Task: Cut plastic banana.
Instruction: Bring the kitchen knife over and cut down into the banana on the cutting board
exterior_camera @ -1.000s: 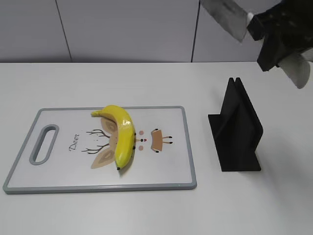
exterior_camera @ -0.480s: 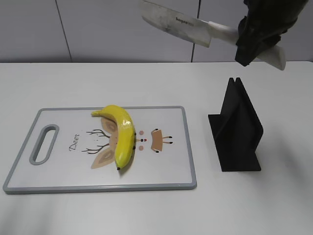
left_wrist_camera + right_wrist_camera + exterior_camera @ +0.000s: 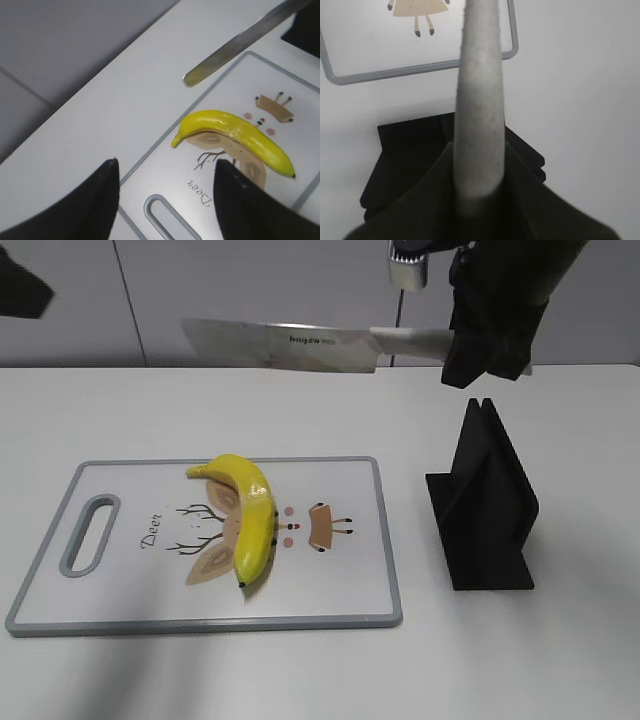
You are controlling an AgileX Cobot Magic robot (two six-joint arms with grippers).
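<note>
**Knife aloft, banana on board**

Plastic banana [image 3: 246,517]: glossy yellow, curved, lying flat on the cutting board [image 3: 355,590] over the printed deer drawing, stem end toward the far edge, other tip toward the near edge. Whole, uncut. In the left wrist view [image 3: 235,137] it lies beyond the two dark fingers.

Right gripper [image 3: 487,335]: high over the table at upper right, above the black knife stand [image 3: 486,502], clenched on the pale handle of a knife [image 3: 285,346]. The blade runs level, pointing left, raised clear of the board; its tip hangs above the table behind the board's far edge. Banana lies lower and to the left of this claw, well apart, not touched by the blade.

Left gripper [image 3: 165,200]: fingers [image 3: 95,205] spread wide, grasping nothing, hovering above the board's handle-slot end, well away from the banana.

Table [image 3: 560,660]: white, bearing board and stand.
</note>
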